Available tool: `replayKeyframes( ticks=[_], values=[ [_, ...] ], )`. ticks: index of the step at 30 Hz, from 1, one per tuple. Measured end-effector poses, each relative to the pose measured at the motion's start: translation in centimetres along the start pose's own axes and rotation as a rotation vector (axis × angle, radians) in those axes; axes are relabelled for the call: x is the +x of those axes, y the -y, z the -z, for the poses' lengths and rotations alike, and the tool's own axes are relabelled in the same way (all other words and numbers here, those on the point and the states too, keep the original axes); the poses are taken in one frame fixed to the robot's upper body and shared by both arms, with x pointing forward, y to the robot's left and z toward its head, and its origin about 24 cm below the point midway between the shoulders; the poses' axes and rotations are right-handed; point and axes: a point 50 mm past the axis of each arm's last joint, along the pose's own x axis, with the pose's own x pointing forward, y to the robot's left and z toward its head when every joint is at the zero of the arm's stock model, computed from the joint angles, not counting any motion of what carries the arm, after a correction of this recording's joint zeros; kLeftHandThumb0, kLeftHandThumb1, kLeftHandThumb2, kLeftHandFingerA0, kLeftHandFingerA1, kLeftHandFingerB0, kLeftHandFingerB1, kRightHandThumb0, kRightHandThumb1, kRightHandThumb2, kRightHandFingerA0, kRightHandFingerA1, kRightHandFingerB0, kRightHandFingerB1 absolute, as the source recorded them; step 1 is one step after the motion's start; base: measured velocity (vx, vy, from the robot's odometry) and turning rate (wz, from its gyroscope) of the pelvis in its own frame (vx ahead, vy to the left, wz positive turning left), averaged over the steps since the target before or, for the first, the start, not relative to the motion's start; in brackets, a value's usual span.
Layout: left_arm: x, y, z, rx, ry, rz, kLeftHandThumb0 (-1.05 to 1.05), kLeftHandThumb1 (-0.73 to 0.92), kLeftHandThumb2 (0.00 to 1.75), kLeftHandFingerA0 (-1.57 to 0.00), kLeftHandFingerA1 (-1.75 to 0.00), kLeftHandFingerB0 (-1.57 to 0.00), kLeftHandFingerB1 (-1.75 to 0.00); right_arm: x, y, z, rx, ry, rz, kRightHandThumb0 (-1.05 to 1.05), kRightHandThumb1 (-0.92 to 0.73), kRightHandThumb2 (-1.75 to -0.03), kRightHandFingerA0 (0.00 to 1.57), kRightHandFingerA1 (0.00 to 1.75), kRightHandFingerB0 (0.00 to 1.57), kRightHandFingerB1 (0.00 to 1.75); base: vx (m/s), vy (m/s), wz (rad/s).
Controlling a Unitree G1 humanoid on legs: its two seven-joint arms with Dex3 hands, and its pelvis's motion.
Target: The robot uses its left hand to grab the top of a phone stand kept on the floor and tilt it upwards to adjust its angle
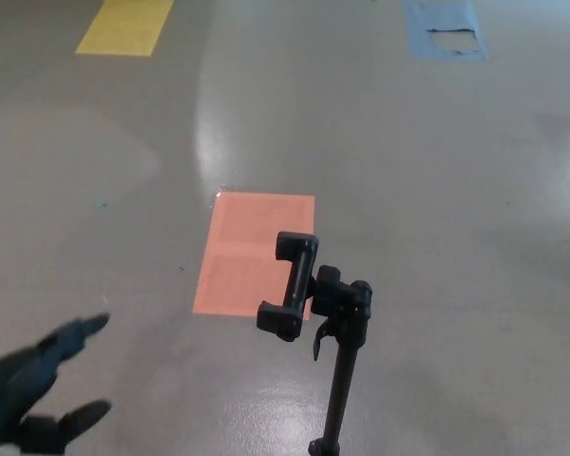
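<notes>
Starting at the near left corner, we find the left hand point(33, 389), black and a little blurred, its fingers spread apart and holding nothing. One finger points up and to the right, another lies lower, near the bottom edge. It hangs over bare floor point(437, 190), well apart from the phone stand point(334, 332).

We note the stand to the right of the hand, near the middle of the bottom edge. Its thin black pole point(340, 399) rises from below the frame. On top sits a black joint block, and left of that the phone clamp point(291, 285), a short bar with a jaw at each end, standing nearly upright. No phone sits in it.

Behind the clamp, farther off, an orange rectangle point(247, 252) lies flat on the grey, glossy floor. At the far left we log a yellow patch point(125, 26); at the far right, a blue patch point(444, 30) with a torn gap in it.

We see no right hand.
</notes>
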Motion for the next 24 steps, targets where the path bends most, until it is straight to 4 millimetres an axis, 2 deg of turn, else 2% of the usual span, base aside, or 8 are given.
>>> replayKeyframes(
  ticks=[3,6,9,11,12,18,24],
  values=[
    [0.4,-1.1,-1.5,0.051,0.078,-0.025,-0.86,0.57,0.87,-0.09,-0.37,-0.07,-0.27,0.0,0.2,-0.3,-0.001,0.008,0.003,-0.67,-0.8,-0.64,0.18,0.35,0.21,0.3,0.0,0.0,0.0],
    [0.9,-2.5,-3.8,0.125,0.184,-0.054,-0.82,0.55,0.9,-0.12,-0.41,-0.03,-0.2,0.1,0.3,-0.7,-0.001,0.016,0.006,-0.67,-0.82,-0.65,0.18,0.36,0.21,0.3,0.0,0.0,0.0],
    [1.3,-3.5,-6.3,0.207,0.297,-0.074,-0.81,0.55,0.9,-0.12,-0.42,-0.02,-0.21,0.1,0.5,-0.9,-0.001,0.022,0.008,-0.68,-0.81,-0.65,0.19,0.36,0.21,0.3,0.0,0.0,0.0],
    [1.5,-3.8,-6.9,0.229,0.324,-0.079,-0.83,0.55,0.9,-0.13,-0.42,-0.03,-0.23,0.1,0.5,-1.0,-0.002,0.023,0.008,-0.68,-0.81,-0.65,0.19,0.35,0.22,0.3,0.0,0.0,0.0],
    [1.7,-4.3,-8.2,0.27,0.377,-0.09,-0.8,0.52,0.87,-0.14,-0.41,-0.05,-0.25,0.1,0.5,-0.9,-0.002,0.022,0.009,-0.67,-0.8,-0.64,0.18,0.35,0.22,0.3,0.0,0.0,0.0],
    [2.4,-5.1,-11.7,0.394,0.514,-0.108,-0.8,0.53,0.91,-0.12,-0.38,-0.01,-0.23,0.1,0.8,-1.0,-0.003,0.023,0.013,-0.67,-0.82,-0.64,0.21,0.35,0.23,0.31,0.0,0.0,0.0],
    [3.2,-5.2,-14.1,0.511,0.6,-0.1,-0.84,0.57,0.92,-0.12,-0.34,0.0,-0.16,0.0,1.6,-1.5,-0.01,0.029,0.025,-0.66,-0.81,-0.64,0.18,0.34,0.22,0.3,0.0,0.0,0.0]
  ],
)
